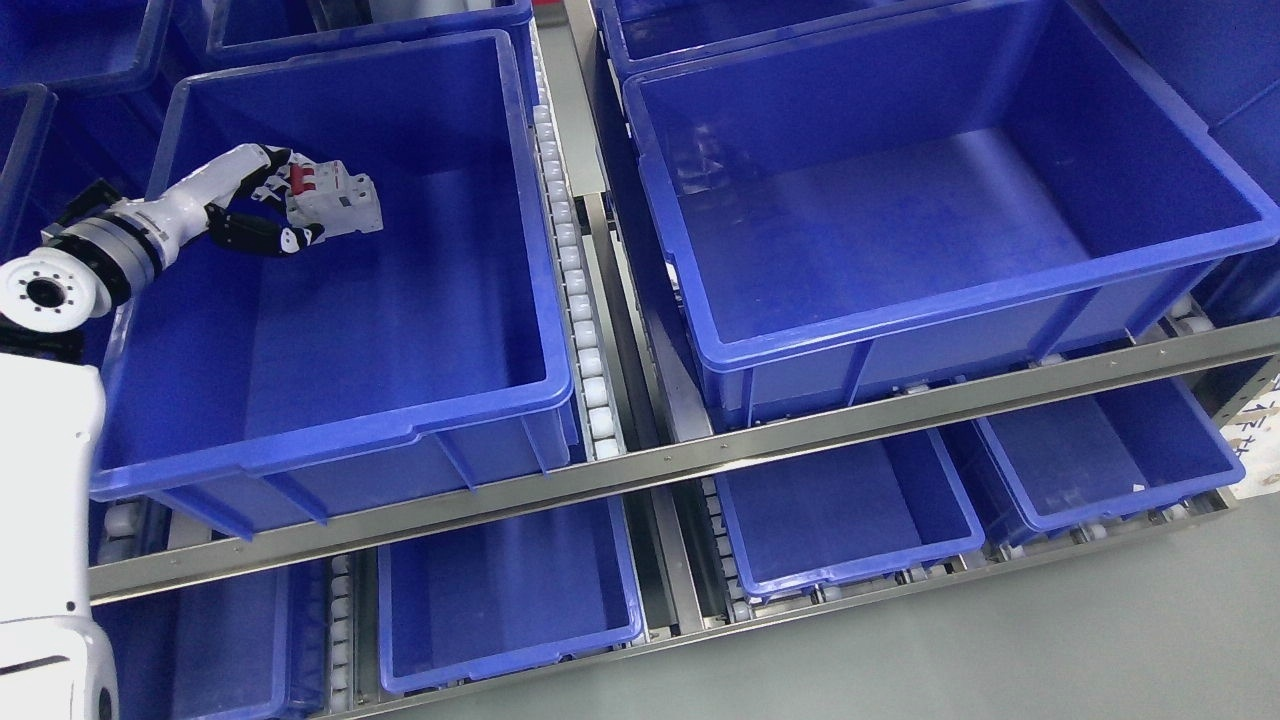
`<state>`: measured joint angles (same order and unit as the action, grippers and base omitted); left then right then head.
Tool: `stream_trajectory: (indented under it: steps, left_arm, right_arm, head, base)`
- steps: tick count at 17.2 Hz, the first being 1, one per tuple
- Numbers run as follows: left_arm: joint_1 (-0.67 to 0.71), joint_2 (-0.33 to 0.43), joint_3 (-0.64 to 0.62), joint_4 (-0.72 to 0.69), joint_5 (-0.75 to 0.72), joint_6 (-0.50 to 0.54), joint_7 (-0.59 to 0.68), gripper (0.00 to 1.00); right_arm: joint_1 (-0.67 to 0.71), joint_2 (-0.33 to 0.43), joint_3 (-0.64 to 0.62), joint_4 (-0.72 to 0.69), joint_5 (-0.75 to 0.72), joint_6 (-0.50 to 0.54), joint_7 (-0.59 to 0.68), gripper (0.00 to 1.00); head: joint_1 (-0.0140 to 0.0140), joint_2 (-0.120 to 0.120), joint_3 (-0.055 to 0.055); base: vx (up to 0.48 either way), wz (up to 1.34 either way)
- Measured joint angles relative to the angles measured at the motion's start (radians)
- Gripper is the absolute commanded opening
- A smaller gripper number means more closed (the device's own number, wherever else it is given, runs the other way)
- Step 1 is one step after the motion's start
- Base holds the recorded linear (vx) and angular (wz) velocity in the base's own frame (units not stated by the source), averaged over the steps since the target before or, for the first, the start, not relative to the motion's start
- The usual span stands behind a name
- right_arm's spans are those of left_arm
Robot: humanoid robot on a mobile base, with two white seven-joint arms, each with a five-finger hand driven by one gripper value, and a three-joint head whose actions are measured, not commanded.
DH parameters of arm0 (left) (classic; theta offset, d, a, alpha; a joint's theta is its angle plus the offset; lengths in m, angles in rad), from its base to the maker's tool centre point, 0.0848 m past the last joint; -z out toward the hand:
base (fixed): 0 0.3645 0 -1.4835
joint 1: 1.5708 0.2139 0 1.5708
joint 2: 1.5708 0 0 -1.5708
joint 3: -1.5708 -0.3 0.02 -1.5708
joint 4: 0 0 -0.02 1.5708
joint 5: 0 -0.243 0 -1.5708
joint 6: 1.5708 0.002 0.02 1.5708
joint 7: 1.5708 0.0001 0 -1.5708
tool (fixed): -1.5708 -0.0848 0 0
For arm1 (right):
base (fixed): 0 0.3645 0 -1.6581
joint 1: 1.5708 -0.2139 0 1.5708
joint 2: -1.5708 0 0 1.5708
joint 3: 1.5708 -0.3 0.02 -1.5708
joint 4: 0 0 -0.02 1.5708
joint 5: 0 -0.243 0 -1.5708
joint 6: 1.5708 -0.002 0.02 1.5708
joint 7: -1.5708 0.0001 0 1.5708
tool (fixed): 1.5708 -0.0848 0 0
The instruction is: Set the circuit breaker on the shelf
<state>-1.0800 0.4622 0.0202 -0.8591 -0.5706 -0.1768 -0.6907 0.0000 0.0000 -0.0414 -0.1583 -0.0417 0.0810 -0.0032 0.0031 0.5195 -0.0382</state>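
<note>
The circuit breaker point(335, 200), white with red switches, sits clamped in the curled fingers of the left hand point(262, 203), its long axis running left to right, held above the far left part of the left blue bin point(330, 440) on the shelf point(700, 455), the bin floor lying below it.
</note>
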Motion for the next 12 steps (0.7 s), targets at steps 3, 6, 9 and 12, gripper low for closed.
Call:
stream_trajectory:
  steps: [3, 6, 9, 12]
  left_arm:
    - [-0.013, -0.01, -0.005, 0.038, -0.009, 0.001, 0.009, 0.69]
    - [-0.021, -0.014, -0.009, 0.063, -0.014, 0.002, 0.011, 0.78]
    - [-0.025, -0.021, -0.005, 0.078, -0.015, 0.005, 0.011, 0.89]
    - [-0.032, -0.038, 0.044, 0.062, -0.008, 0.002, 0.087, 0.97]
  right_arm:
    - [0.0, 0.0, 0.0, 0.0, 0.0, 0.0, 0.0, 1.0]
    - [0.0, 0.0, 0.0, 0.0, 0.0, 0.0, 0.0, 1.0]
    - [0.0, 0.0, 0.0, 0.0, 0.0, 0.0, 0.0, 1.0]
    - [0.0, 0.0, 0.0, 0.0, 0.0, 0.0, 0.0, 1.0]
  head:
    - [0.0, 0.0, 0.0]
    - [0.0, 0.0, 0.0]
    - [0.0, 0.0, 0.0]
    - [0.0, 0.0, 0.0]
  base:
    - [0.002, 0.0]
    - [0.003, 0.0]
    - [0.0, 0.0]
    - [0.0, 0.0]
